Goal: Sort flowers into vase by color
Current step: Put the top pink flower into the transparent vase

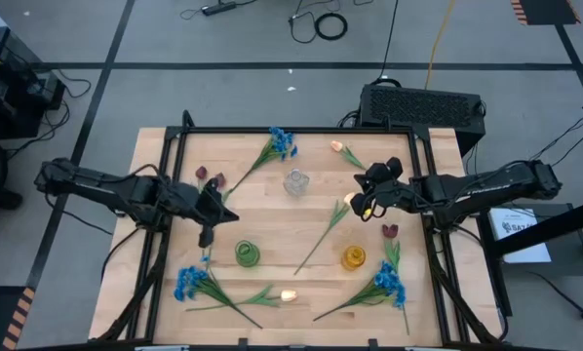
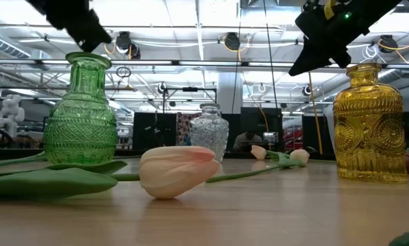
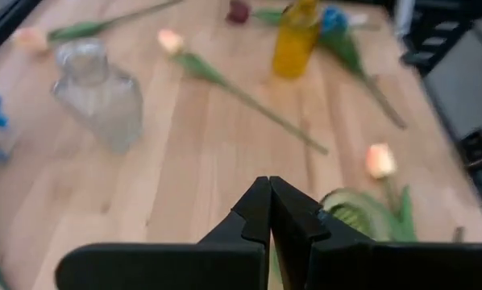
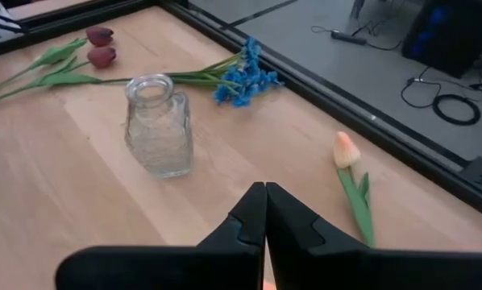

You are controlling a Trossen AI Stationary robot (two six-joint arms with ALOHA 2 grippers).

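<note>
Both claws, the left claw (image 1: 208, 237) near the green vase (image 1: 248, 254) and the right claw (image 1: 361, 207) above the table (image 1: 272, 219), were closed and empty, while every flower (image 1: 278, 144) lay scattered outside the vases, so sorting had not begun.

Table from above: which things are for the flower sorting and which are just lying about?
For the job:
- blue flowers
- cream-peach tulips
- dark red tulips
- green vase
- yellow vase
- clear vase

Just lying about:
- black box
- floor cables
</note>
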